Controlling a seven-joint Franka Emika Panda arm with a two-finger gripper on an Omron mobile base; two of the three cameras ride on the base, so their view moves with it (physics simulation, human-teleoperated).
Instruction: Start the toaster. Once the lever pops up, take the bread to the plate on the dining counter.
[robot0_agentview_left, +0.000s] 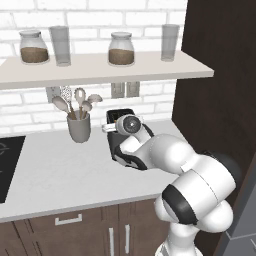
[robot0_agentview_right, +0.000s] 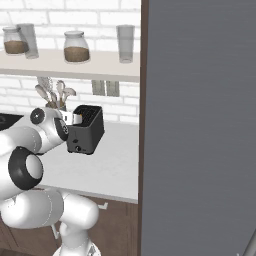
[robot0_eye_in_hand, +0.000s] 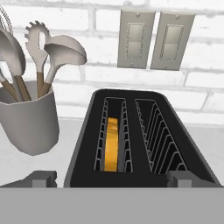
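The dark grey toaster (robot0_eye_in_hand: 140, 135) stands on the pale kitchen counter against the brick wall, also seen as the toaster (robot0_agentview_right: 86, 131) and, half behind my arm, the toaster (robot0_agentview_left: 120, 116). The bread (robot0_eye_in_hand: 112, 144) sits on edge deep in its left slot, showing only the golden-orange crust. The right slot is empty. My gripper (robot0_eye_in_hand: 111, 178) hovers just above the toaster's near edge, open, its two fingertips (robot0_eye_in_hand: 42, 177) spread apart and holding nothing. The toaster's lever is hidden. The plate and the dining counter are out of view.
A grey utensil cup (robot0_agentview_left: 79, 128) with spoons stands just left of the toaster. Two wall switches (robot0_eye_in_hand: 151, 39) sit behind it. Above runs a shelf (robot0_agentview_left: 100, 67) with jars and glasses. A tall dark cabinet (robot0_agentview_left: 215, 100) bounds the right; a black cooktop (robot0_agentview_left: 7, 165) lies far left.
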